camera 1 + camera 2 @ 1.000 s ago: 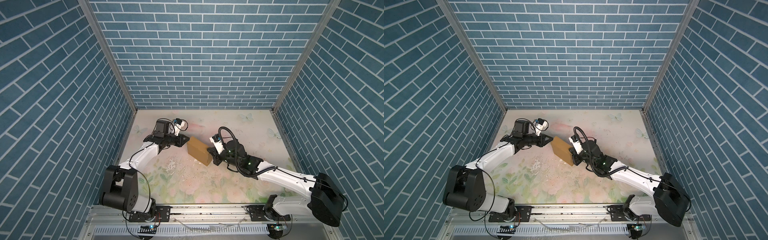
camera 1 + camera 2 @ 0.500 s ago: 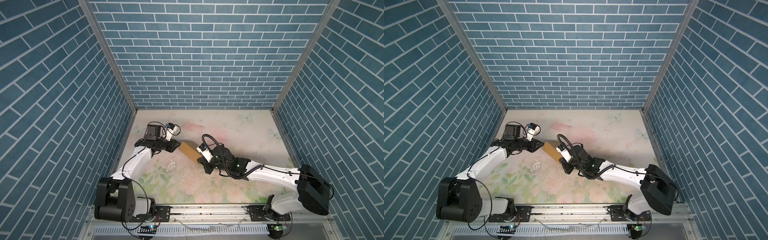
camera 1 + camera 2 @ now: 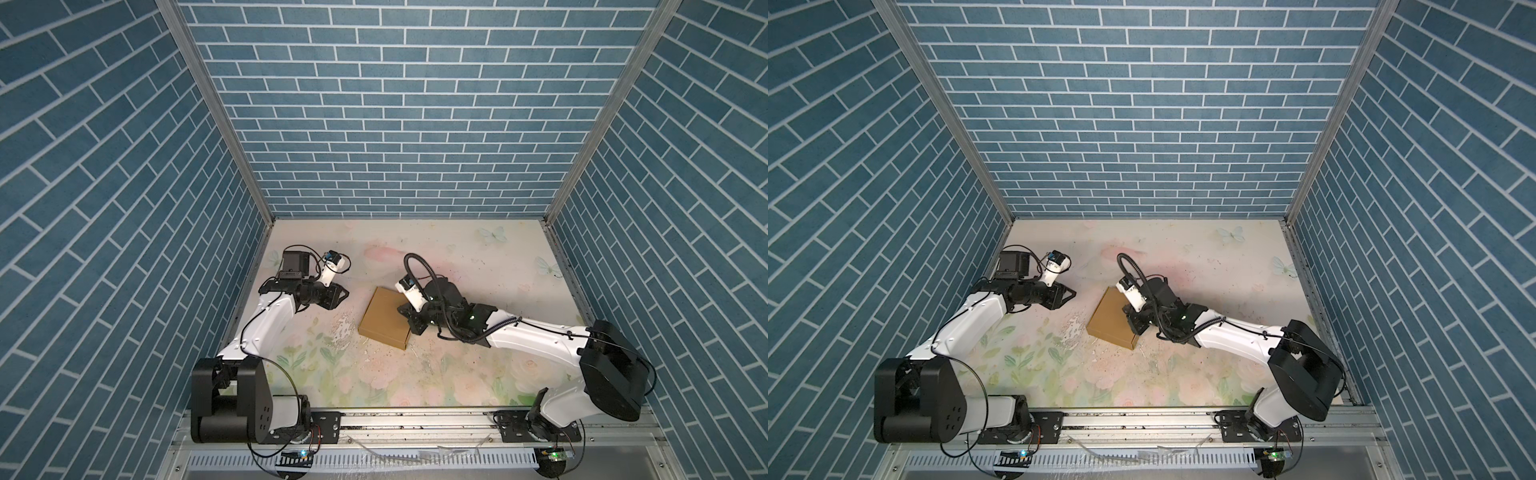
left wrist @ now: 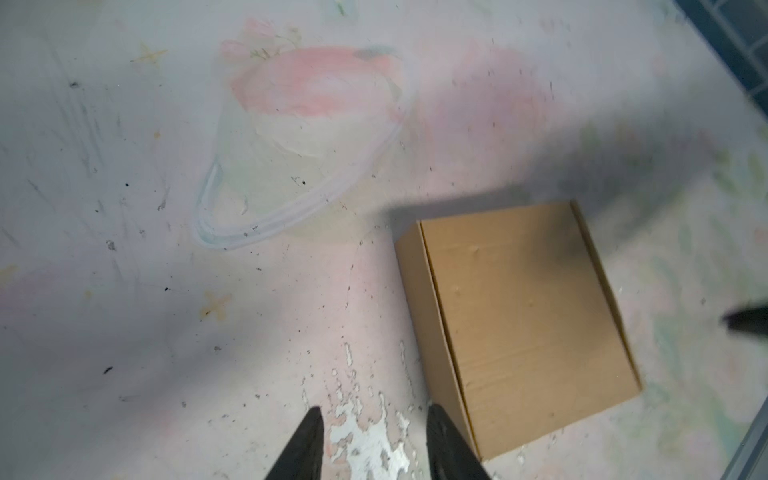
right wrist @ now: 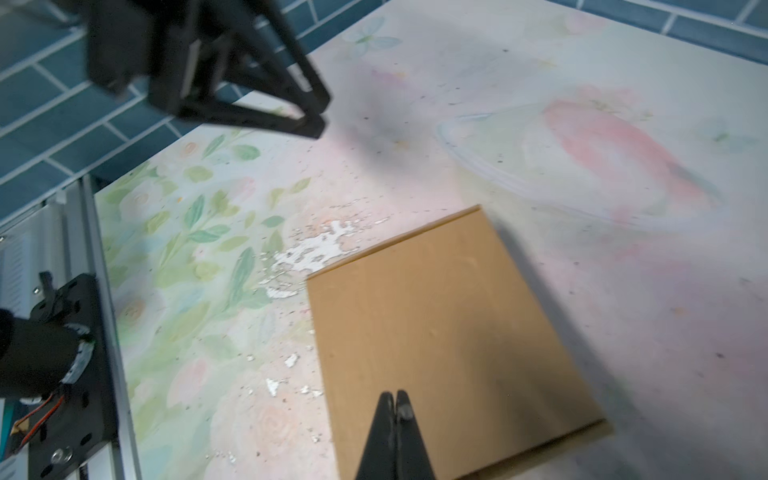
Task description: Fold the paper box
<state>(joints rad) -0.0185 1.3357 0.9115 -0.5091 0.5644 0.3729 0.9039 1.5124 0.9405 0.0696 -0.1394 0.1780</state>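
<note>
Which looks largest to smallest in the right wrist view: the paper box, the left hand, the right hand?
1. paper box, filling much of the view.
2. left hand, partly cut off by the frame.
3. right hand: only its closed tips show, so this ranks visible parts only.

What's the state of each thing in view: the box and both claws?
paper box: folded shut, lying flat on the table.
left claw: open, empty, clear of the box.
right claw: shut, empty, tips over the box top; contact unclear.
</note>
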